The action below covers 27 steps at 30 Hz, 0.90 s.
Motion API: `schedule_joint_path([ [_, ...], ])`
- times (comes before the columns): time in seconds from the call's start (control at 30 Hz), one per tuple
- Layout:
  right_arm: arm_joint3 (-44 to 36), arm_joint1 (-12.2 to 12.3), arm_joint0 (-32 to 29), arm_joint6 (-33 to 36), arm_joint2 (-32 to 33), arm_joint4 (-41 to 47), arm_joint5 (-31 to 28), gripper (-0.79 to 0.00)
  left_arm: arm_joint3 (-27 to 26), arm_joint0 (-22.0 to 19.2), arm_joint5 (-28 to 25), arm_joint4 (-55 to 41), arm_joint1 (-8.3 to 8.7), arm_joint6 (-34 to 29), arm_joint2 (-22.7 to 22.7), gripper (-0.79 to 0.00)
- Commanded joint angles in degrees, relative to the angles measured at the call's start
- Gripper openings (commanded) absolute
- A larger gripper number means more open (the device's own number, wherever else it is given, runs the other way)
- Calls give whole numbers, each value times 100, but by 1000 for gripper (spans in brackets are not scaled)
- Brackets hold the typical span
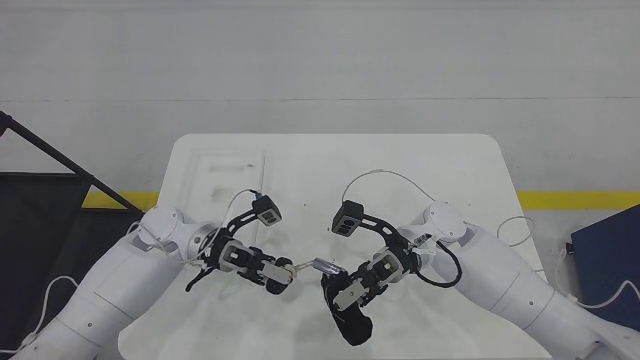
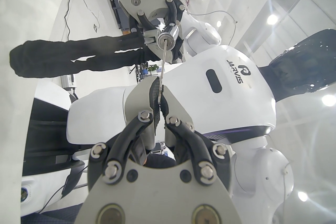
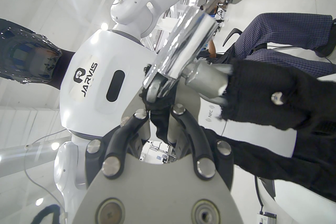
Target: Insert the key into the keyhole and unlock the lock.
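A thin metal key [image 2: 162, 70] is pinched by its head in my left gripper [image 2: 159, 93], which is shut on it. The key's blade tip sits in the keyhole of a shiny chrome lock [image 2: 168, 38]. My right gripper [image 3: 157, 101] is shut on the lock [image 3: 183, 46], whose black fabric-covered cable [image 3: 275, 101] hangs off to the side. In the top view the left gripper [image 1: 281, 273] and right gripper [image 1: 345, 285] face each other above the table's front, with the key [image 1: 303, 266] and lock [image 1: 324, 267] bridging them.
The white table [image 1: 430, 175] carries a faint white tray [image 1: 232, 175] at its back left. The black cable [image 1: 355, 325] droops toward the table's front edge. A yellow floor line [image 1: 580, 200] runs behind the table.
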Motion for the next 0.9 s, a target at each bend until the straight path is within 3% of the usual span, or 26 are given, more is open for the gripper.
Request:
schedule_joint_path([
  [0.0,0,0,0,0,0,0,0,-785,10,-27,0,4,15,0,55,-785],
  [0.3,0,0,0,0,0,0,0,-785,20,19,-2,52,108,0,7,-785],
  [0.6,0,0,0,0,0,0,0,-785,-423,252,-3,226,218,0,-308,-785],
  [0.87,0,0,0,0,0,0,0,-785,-1121,560,-6,494,311,0,-663,-785],
])
